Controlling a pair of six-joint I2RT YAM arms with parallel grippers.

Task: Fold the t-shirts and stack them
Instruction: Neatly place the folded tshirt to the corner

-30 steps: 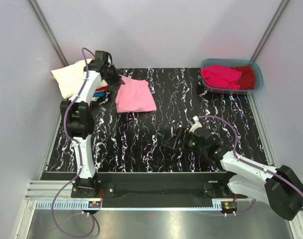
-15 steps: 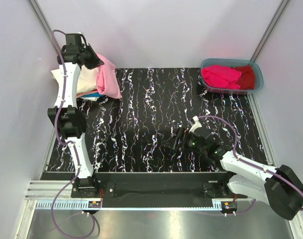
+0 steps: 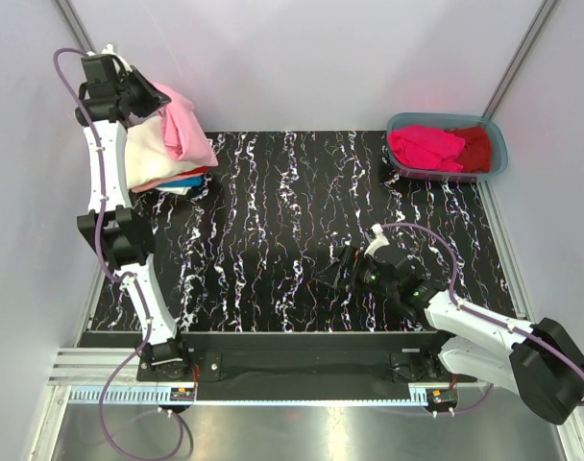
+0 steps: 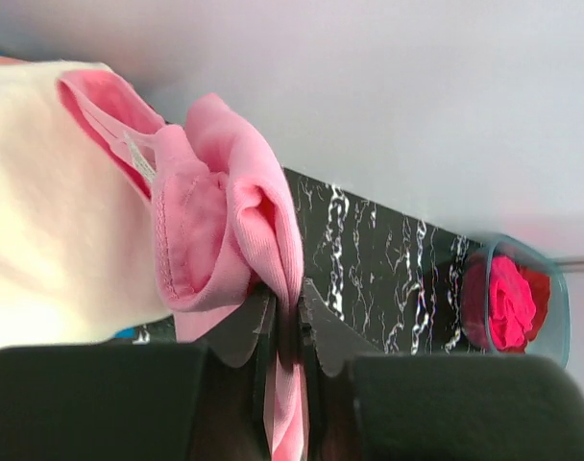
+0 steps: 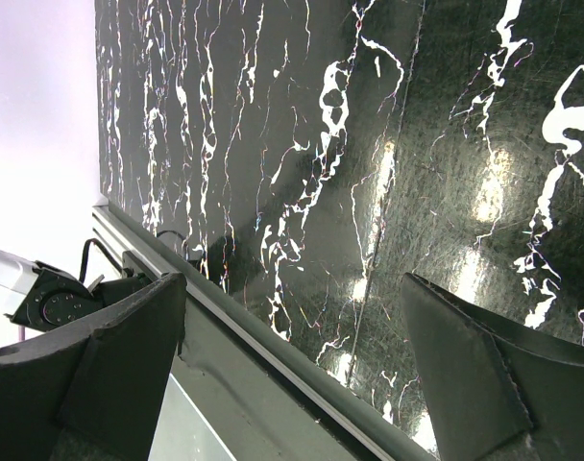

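Observation:
My left gripper (image 3: 138,96) is raised over the back left corner, shut on a fold of the light pink t-shirt (image 3: 186,130). In the left wrist view the pink cloth (image 4: 230,211) runs down between the nearly closed jaws of the left gripper (image 4: 287,298). The pink t-shirt drapes over the cream-white t-shirt (image 3: 143,154) (image 4: 52,221), which tops a stack with red and blue edges (image 3: 182,180). A magenta t-shirt (image 3: 426,146) and a dark red t-shirt (image 3: 474,149) lie in the tub. My right gripper (image 3: 335,274) (image 5: 292,288) hovers low over the table's front, open and holding nothing.
The grey-blue plastic tub (image 3: 498,144) (image 4: 561,307) stands at the back right corner. The black marbled tabletop (image 3: 302,211) lies between the stack and the tub. The table's front rail (image 5: 273,365) runs just below my right fingers. Pale walls enclose the sides.
My left arm has swung up and to the back left, carrying the pink t-shirt off the table and onto the stack. The right arm has not moved.

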